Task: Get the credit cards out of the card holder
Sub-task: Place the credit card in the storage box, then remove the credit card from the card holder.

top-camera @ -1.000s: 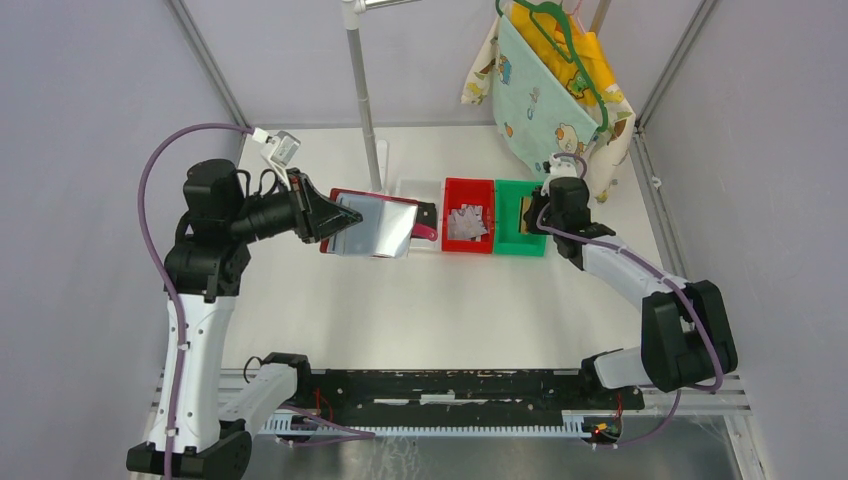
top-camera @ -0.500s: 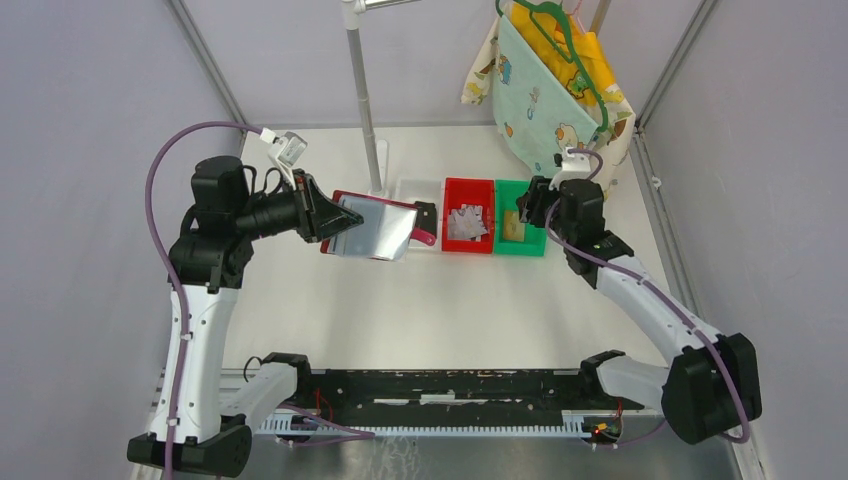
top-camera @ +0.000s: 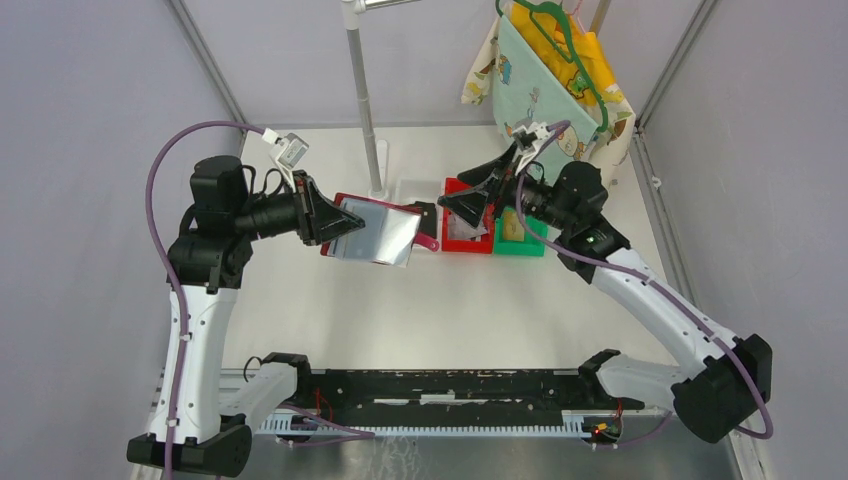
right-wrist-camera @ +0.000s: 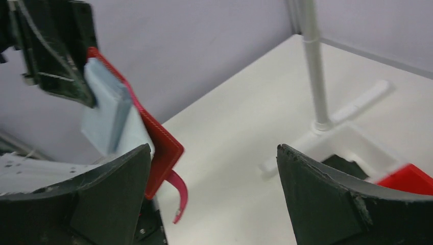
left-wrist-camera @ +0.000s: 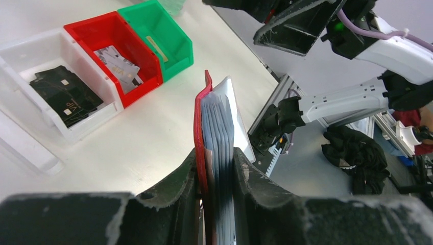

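while the left gripper (top-camera: 333,220) pinches the dark red card holder (top-camera: 388,234) by its left edge, the folder is held up off the white table (top-camera: 430,310), lying open and tilted, with its clear greyish sleeves (left-wrist-camera: 218,120) facing the overhead camera. seen from the left wrist, the holder is edge-on: the red cover is on the left with the stack of sleeves pressed against it, and both black fingers (left-wrist-camera: 176,186) are clamped on the bundle. the small closing tab (right-wrist-camera: 177,198) hangs from the holder's lower corner in the right wrist view. whether any card sits inside the sleeves cannot be told.

the right gripper (top-camera: 478,192) hovers in the air, over the red bin (left-wrist-camera: 145,84) as seen from above. its jaws are spread wide with nothing between them, and it points toward the card holder but is well apart from it.

three small bins stand touching in a row to the right of the holder. the white bin (left-wrist-camera: 30,48) holds black cards (left-wrist-camera: 66,97), the red bin holds silvery cards (left-wrist-camera: 121,64), and the green bin (left-wrist-camera: 178,53) holds one tan credit card (left-wrist-camera: 154,45) lying flat. a pole (top-camera: 365,110) on a white stand rises just beyond the white bin. a patterned cloth (top-camera: 545,90) hangs at the far right corner.
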Controlling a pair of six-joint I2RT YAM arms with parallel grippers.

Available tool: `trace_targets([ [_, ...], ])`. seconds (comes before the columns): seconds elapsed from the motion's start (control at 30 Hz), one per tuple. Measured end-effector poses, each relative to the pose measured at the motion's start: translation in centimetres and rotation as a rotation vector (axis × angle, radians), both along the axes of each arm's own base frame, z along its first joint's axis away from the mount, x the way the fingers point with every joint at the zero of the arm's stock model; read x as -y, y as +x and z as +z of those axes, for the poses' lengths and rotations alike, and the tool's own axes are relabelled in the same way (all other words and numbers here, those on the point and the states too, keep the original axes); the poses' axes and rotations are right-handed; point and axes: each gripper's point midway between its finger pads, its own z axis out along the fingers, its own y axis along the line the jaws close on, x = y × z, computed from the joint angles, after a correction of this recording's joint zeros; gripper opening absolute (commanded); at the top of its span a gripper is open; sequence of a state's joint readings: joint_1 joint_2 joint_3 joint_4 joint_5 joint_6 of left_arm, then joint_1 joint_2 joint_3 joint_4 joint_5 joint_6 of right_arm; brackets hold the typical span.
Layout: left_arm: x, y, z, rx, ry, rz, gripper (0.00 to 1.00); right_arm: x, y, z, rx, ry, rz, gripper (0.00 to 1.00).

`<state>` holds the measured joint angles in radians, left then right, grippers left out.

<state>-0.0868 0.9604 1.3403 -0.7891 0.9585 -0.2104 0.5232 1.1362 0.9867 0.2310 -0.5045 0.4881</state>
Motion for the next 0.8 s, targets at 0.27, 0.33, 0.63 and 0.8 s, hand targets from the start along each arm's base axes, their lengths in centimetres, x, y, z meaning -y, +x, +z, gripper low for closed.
trace_targets([
  [0.27, 0.5, -1.5, 0.2, 0.018, -0.011, -0.082, 0.02, -5.7, -5.4, 1.8, -0.033, 0.137, 0.354, 0.98],
  [0.33, 0.5, -1.7, 0.2, 0.022, -0.011, -0.095, 0.02, -6.7, -6.6, 2.1, -0.038, 0.159, 0.418, 0.98],
  [0.63, 0.6, -2.3, 0.5, 0.026, -0.015, -0.120, 0.02, -9.8, -9.5, 2.2, -0.042, 0.156, 0.553, 0.98],
  [0.8, 0.8, -2.9, 0.8, 0.025, -0.025, -0.141, 0.02, -10.9, -9.8, 1.7, -0.049, 0.148, 0.575, 0.98],
])
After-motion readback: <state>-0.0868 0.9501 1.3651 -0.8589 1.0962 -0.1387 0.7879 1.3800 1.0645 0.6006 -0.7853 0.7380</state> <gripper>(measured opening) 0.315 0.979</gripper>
